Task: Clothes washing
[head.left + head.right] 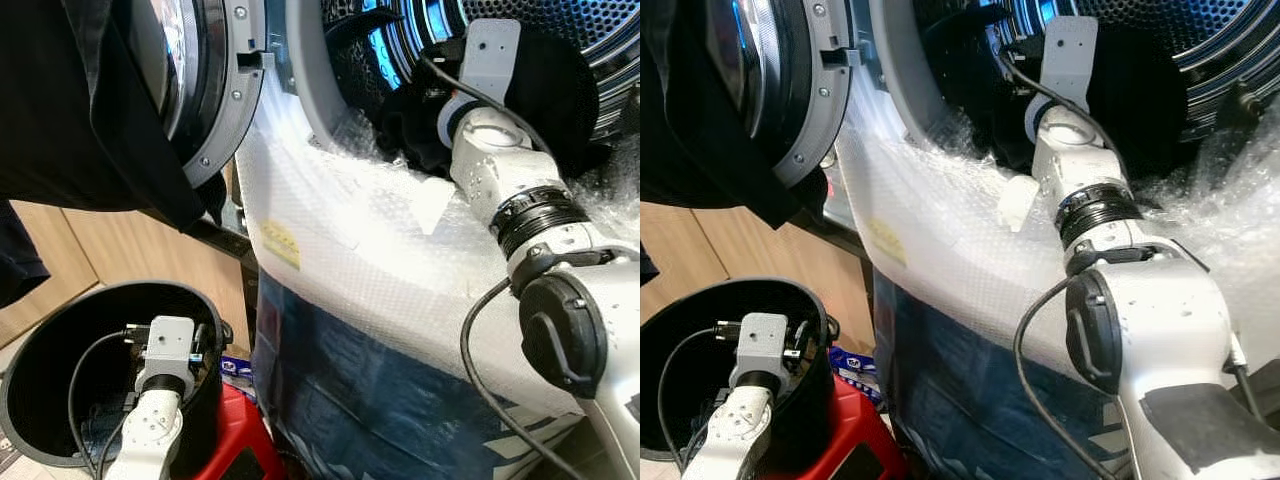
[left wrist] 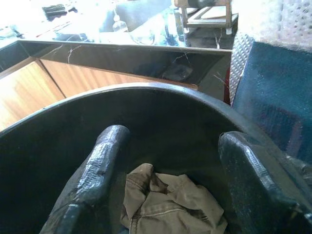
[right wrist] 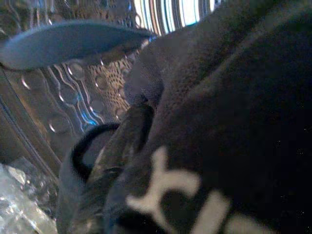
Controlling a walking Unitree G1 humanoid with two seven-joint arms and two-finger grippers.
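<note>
Your right gripper is inside the steel washer drum, fingers hidden by the dark logo garment. Your left gripper, fingers spread, hovers over a crumpled khaki garment left in the round black plastic basket.

**Laundry split between drum and bucket**

A dark garment with white lettering lies bunched inside the washing machine's perforated steel drum, spilling toward the open mouth, where it shows as a black heap. The machine's front is wrapped in white bubble film over a blue panel, and its round door stands swung open to the robot's left. Below on the floor, a black bucket holds a crumpled khaki garment with stitched seams at its bottom
</note>
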